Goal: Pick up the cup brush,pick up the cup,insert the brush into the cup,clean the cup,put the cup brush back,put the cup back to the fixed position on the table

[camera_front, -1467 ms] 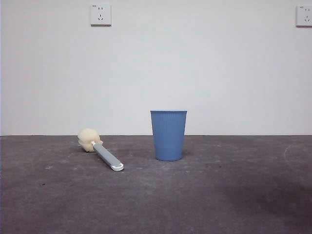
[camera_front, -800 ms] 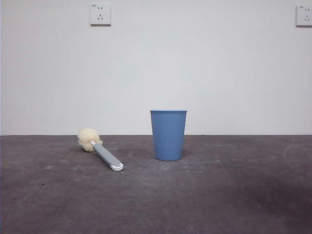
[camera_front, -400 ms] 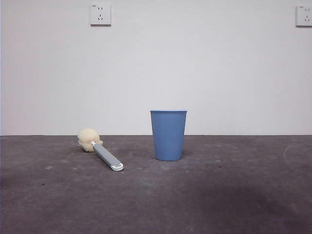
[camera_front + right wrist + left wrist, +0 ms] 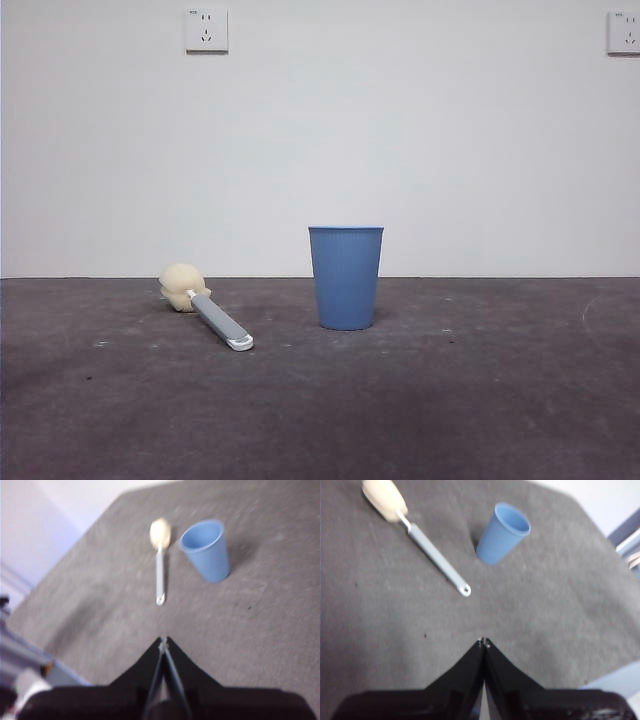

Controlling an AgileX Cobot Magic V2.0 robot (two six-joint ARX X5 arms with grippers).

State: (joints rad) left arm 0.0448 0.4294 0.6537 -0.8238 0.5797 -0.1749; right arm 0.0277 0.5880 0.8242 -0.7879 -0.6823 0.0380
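The jaws of the left gripper (image 4: pixel 483 642) were seen pressed together, tip against tip, and held above bare surface (image 4: pixel 560 610) with nothing between them. The jaws of the right gripper (image 4: pixel 164 641) were likewise closed to a point and empty, raised over the surface (image 4: pixel 260 625) in a somewhat blurred right wrist view. Neither gripper was caught by the front view.

The cup brush (image 4: pixel 420 537) was pictured lying flat on the surface, well apart from both grippers. Its cream-yellow sponge head (image 4: pixel 181 285) was turned toward the far edge of the surface, near the wall, and its grey handle (image 4: pixel 218 320) was angled back toward the near edge, ending in a white loop (image 4: pixel 240 343). The cup (image 4: pixel 346 277) was shown standing upright on its base, mouth up and nothing visible inside it, near the brush but not touching it, at about the middle of the surface (image 4: pixel 450 400) and toward its far edge. In the left wrist view the cup (image 4: pixel 501 533) was seen just beyond the loop end of the handle, with a clear gap between them. Two wall sockets (image 4: pixel 206 30) were visible high on the white wall behind.
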